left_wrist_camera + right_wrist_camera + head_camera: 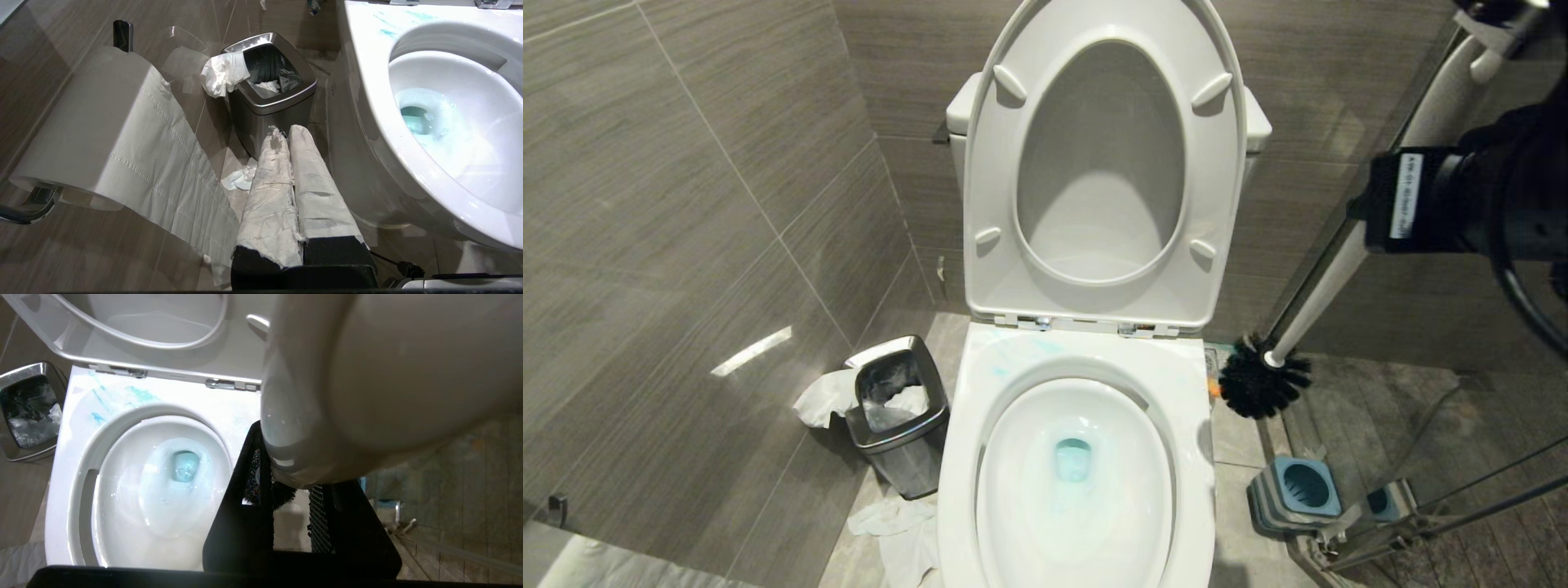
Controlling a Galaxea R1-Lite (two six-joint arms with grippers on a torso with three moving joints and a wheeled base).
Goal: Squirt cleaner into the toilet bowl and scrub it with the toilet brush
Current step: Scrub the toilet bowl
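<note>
The white toilet bowl (1086,367) stands open, seat and lid up. Cleaner (1072,459) tints the water pale blue, and cleaner smears (139,394) mark the back rim. My right gripper (290,473) is shut on the toilet brush's white handle (1327,282), high at the right of the bowl. The handle slants down to the black bristle head (1264,377), which hangs in the air just off the bowl's right edge, above the floor. My left gripper (286,131) is shut with nothing in it, fingers wrapped in white, low beside the bowl's left side.
A grey-and-blue brush holder (1294,490) sits on the floor right of the bowl, below the brush head. A steel waste bin (898,412) with crumpled paper stands at the left. A toilet paper roll (98,122) hangs near my left gripper. Tiled walls close in.
</note>
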